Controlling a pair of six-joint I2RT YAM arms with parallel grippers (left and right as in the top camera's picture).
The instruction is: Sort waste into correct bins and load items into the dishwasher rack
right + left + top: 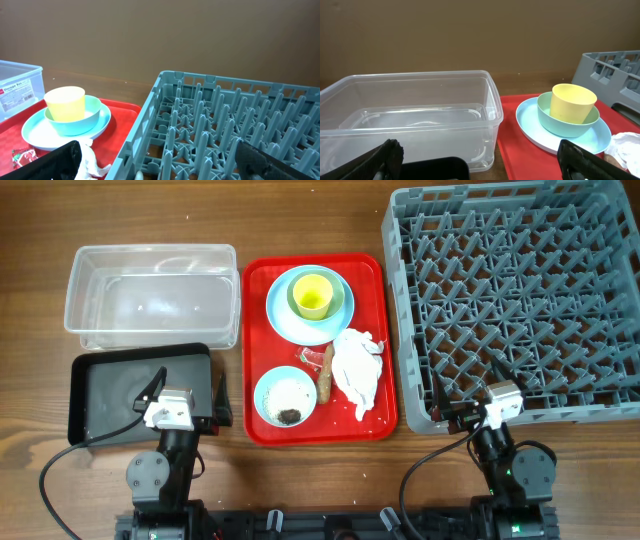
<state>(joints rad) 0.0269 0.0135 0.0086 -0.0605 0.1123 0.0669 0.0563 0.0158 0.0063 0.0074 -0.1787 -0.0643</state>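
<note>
On the red tray, a yellow cup [312,293] sits in a pale green bowl [340,295] on a light blue plate [283,320]. Nearer me lie a crumpled white napkin [357,367], a brown stick [327,375], a red wrapper [310,356] and a small blue bowl [272,388] holding crumbs. The clear tub [150,300] and black tray [110,395] stand at the left, the grey dishwasher rack [400,300] at the right. My left gripper [187,393] is open and empty over the black tray's near right corner. My right gripper [472,392] is open and empty at the rack's near left corner.
The red tray [260,330] lies between the bins and the rack. Bare wooden table runs along the front edge beside both arm bases. In the left wrist view the tub [410,115] fills the left and the stacked dishes [567,102] the right.
</note>
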